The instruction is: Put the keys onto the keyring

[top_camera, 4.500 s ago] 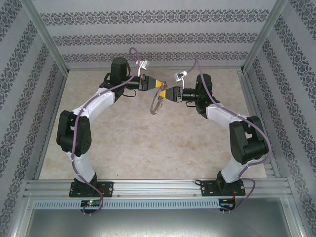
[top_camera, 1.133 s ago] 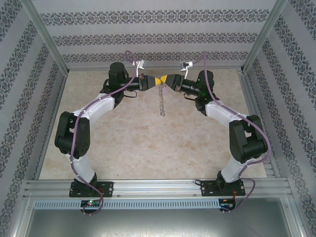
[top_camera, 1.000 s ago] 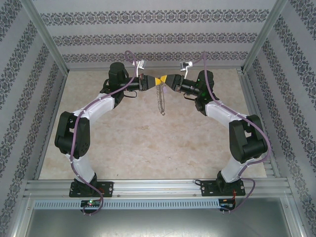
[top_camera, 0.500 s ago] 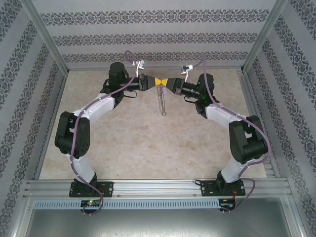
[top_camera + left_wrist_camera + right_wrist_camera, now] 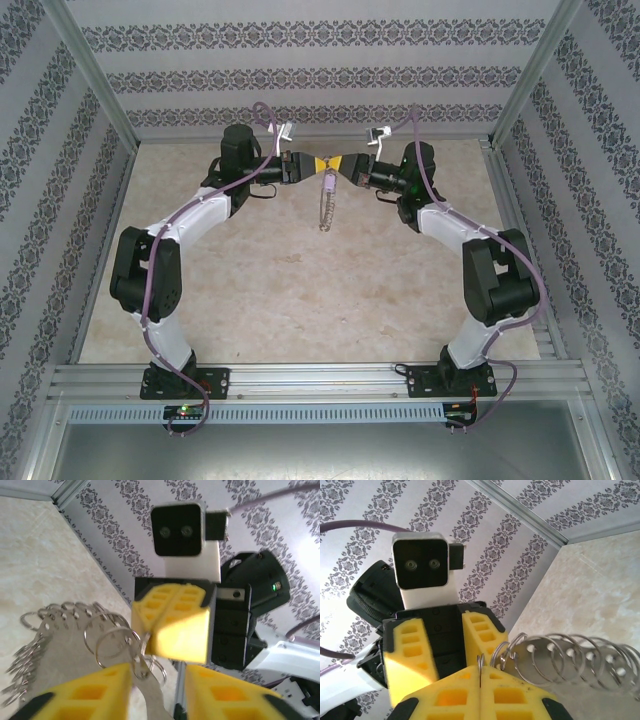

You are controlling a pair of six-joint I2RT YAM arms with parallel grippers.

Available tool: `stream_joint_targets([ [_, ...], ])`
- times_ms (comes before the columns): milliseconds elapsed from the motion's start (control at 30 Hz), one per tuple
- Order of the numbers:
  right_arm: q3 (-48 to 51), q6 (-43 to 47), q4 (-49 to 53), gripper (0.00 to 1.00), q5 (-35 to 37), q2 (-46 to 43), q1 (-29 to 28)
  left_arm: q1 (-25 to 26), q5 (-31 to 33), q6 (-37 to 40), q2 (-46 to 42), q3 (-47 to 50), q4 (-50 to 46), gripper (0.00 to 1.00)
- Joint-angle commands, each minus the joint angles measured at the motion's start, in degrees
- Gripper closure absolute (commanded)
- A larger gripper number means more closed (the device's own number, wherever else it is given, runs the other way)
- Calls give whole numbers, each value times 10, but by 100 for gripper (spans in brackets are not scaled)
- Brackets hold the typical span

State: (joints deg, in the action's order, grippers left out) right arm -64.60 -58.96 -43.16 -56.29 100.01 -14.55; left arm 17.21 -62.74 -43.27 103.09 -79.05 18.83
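right gripper (image 5: 480,672) pinched closed on the keyring (image 5: 325,208), which hangs below it, fringed with keys (image 5: 570,662). left gripper (image 5: 157,671) faces the right gripper tip to tip, fingers parted, gripping nothing.

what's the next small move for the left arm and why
Probably draw the left gripper back a little: its jaws stand open while the right gripper is shut on the keyring, so it seems to carry the hanging keys.

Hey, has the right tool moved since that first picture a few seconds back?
Yes. The right tool, shut on the keyring, has shifted toward the back wall and now faces the left tool tip to tip.
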Motion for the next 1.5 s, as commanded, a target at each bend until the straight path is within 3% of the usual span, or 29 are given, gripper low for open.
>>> stream_joint_targets([
  [0, -33, 23, 0, 100, -48, 24, 13, -14, -2, 55, -28, -28, -61, 57],
  [133, -55, 29, 3, 100, -90, 53, 18, -21, -11, 95, -23, -46, -117, 51],
  [433, -104, 24, 3, 100, -152, 92, 12, -26, -10, 121, 3, -59, -151, 51],
  [967, -122, 24, 0, 100, -175, 108, -3, -27, -41, 86, 12, -41, -100, 69],
  [1367, -120, 25, 0, 100, -173, 107, -8, -25, -40, 77, 18, -33, -81, 70],
  [1467, -119, 25, 0, 100, -171, 106, -8, -25, -41, 74, 17, -33, -76, 75],
])
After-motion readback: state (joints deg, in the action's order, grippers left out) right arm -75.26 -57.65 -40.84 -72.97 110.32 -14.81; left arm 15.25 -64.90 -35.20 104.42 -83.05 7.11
